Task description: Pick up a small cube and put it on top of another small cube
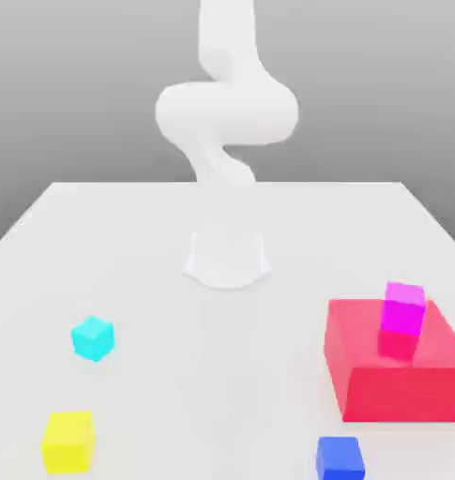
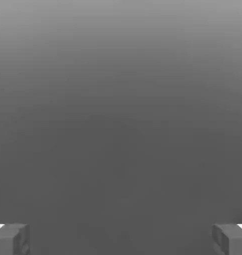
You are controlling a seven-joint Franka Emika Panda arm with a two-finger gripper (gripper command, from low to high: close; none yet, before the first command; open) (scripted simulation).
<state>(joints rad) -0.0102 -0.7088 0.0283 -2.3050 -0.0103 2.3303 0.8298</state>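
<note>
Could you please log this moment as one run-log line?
gripper: open, holding nothing | blue cube: on table, untouched | magenta cube: atop small red cube

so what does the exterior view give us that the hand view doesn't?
Exterior view alone: the white table, the arm's base, the small blue cube at the near edge, the cyan cube, the yellow cube, and the magenta cube sitting on a small red cube on the big red block. Hand view alone: the claw, fingers spread wide with nothing between them, against plain grey. Shared: just the grey backdrop; no cube appears in both.
</note>
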